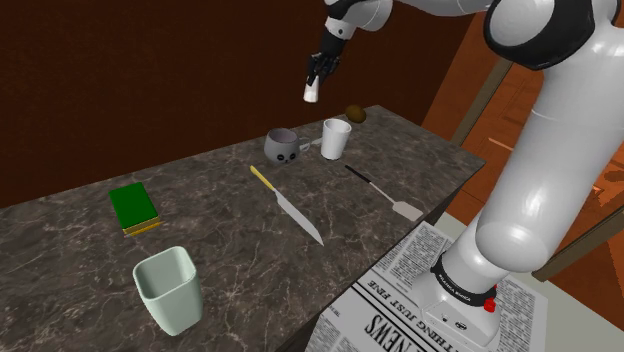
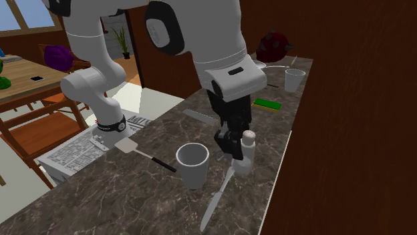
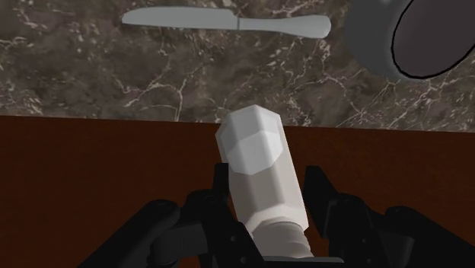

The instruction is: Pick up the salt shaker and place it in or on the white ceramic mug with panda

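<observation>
Gripper [image 1: 314, 80] is hanging high over the far end of the marble counter [image 1: 90, 250], clasping a small white salt shaker [image 1: 311, 93] betw. its fingers. Below, a grey panda mug [image 1: 283, 147] is sitting just left of a white cup [image 1: 336, 139], w/ a brown lump [image 1: 356, 113] lying farther back. Knife [image 1: 288, 207] w/ yellow handle & spatula [image 1: 384, 193] are lying mid-counter. Green book [image 1: 133, 208] is lying at left, pale green bin [image 1: 170, 290] standing near. Newspaper [image 1: 400, 300] is lying under the arm's base, near right.

The salt shaker [image 1: 311, 92] is white, book [image 1: 133, 207] green, countertop [image 1: 230, 235] grey veined white.
</observation>
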